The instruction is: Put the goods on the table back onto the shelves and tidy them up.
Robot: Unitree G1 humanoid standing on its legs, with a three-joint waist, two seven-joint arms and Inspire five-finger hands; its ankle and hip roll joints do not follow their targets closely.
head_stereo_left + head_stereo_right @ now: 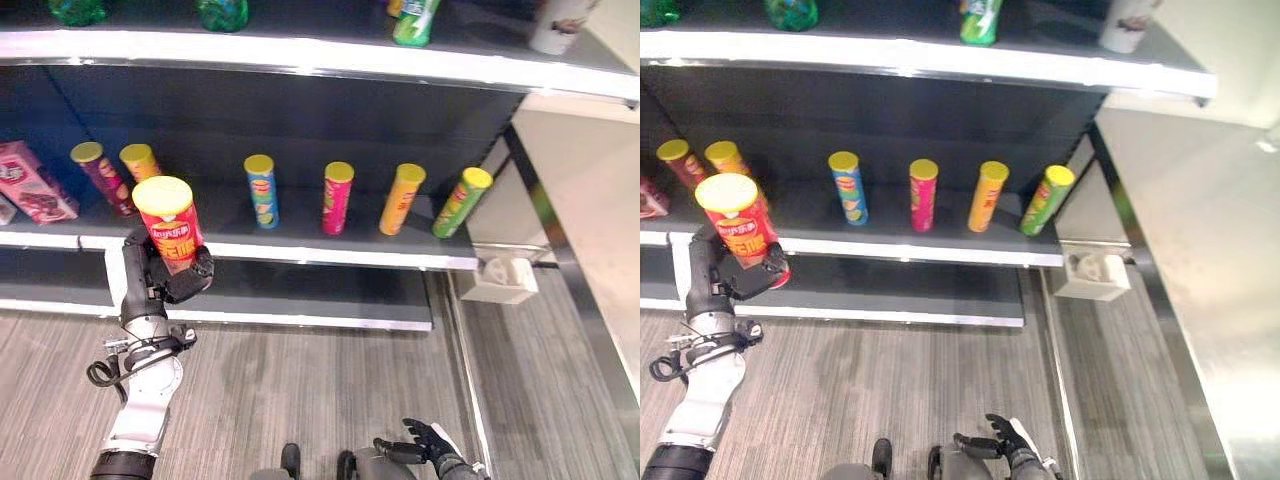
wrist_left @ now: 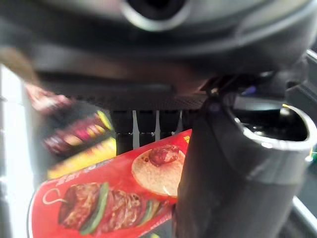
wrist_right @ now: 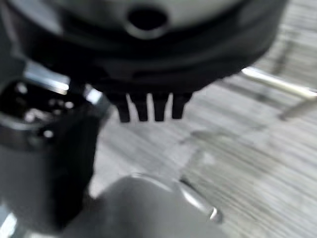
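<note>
My left hand (image 1: 170,278) is raised in front of the middle shelf (image 1: 300,252) and is shut on a red chip can with a yellow lid (image 1: 170,220), held upright just before the shelf's front edge. In the left wrist view the red can (image 2: 109,198) lies across the palm under the thumb (image 2: 233,178). Two cans (image 1: 100,175) stand on the shelf just behind it. My right hand (image 1: 425,440) hangs low near the floor, fingers relaxed and holding nothing.
Blue (image 1: 262,190), pink (image 1: 337,197), orange (image 1: 401,198) and green (image 1: 461,201) cans stand spaced along the shelf. A pink box (image 1: 35,182) lies at its left end. Bottles (image 1: 415,22) stand on the upper shelf. A white bracket (image 1: 505,280) sits at the shelf's right end.
</note>
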